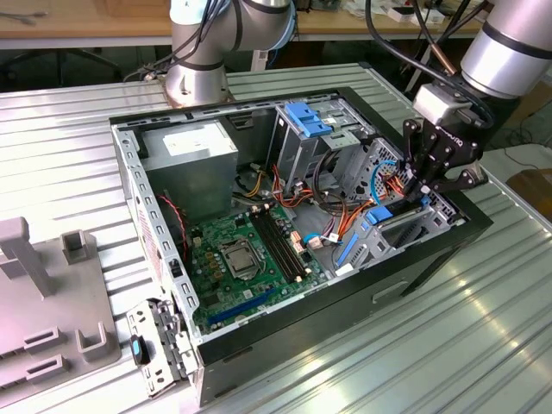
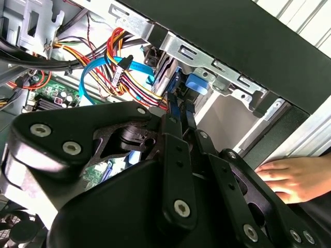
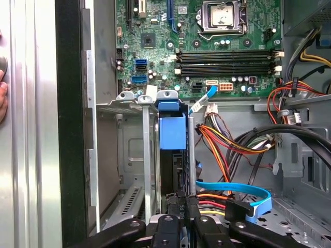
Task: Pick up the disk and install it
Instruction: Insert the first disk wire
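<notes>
The disk (image 3: 173,168) stands on edge in the drive cage slot. I see its dark body edge-on, with a blue plastic rail (image 3: 172,129) capping its far end. My gripper (image 3: 183,209) reaches into the cage and is shut on the disk's near end, its fingers close together on either side. In the second wrist view, the gripper (image 2: 178,112) pinches a blue-edged sliver of the disk (image 2: 172,103) beside a blue tab (image 2: 197,82). In the exterior view, the gripper (image 1: 422,195) hangs over the cage (image 1: 405,226) at the case's right end.
The open computer case (image 1: 293,336) lies on a ribbed metal table (image 1: 448,345). It holds the motherboard (image 1: 246,259), a grey power-supply box (image 1: 191,159) and bundled coloured cables (image 3: 227,144). A person's hand (image 2: 289,175) rests outside the case wall. A grey fixture (image 1: 43,302) sits at the exterior view's left.
</notes>
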Action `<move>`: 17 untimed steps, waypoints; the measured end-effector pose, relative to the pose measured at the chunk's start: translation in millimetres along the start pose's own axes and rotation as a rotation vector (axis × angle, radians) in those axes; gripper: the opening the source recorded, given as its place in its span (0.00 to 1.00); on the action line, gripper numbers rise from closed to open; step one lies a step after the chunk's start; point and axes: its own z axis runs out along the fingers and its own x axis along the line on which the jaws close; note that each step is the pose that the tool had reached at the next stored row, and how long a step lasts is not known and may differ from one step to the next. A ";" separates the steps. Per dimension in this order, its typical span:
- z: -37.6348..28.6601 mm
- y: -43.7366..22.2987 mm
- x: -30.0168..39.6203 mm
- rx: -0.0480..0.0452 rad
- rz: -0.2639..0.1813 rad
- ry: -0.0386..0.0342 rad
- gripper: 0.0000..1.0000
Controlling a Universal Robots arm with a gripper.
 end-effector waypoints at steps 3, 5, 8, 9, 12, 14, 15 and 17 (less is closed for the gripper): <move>0.0 0.0 -0.7 0.0000 0.000 -0.0001 0.17; 0.1 0.0 -0.8 0.0000 0.000 0.0000 0.17; 0.6 0.0 -1.1 0.0000 0.000 -0.0003 0.17; 0.8 0.0 -1.1 0.0000 0.000 -0.0001 0.17; 1.6 0.0 -1.2 -0.0001 0.000 -0.0001 0.17; 2.1 0.0 -1.2 0.0000 0.000 0.0001 0.17; 2.5 0.0 -1.2 0.0000 0.000 0.0000 0.17; 2.9 0.0 -1.2 0.0000 0.000 0.0001 0.17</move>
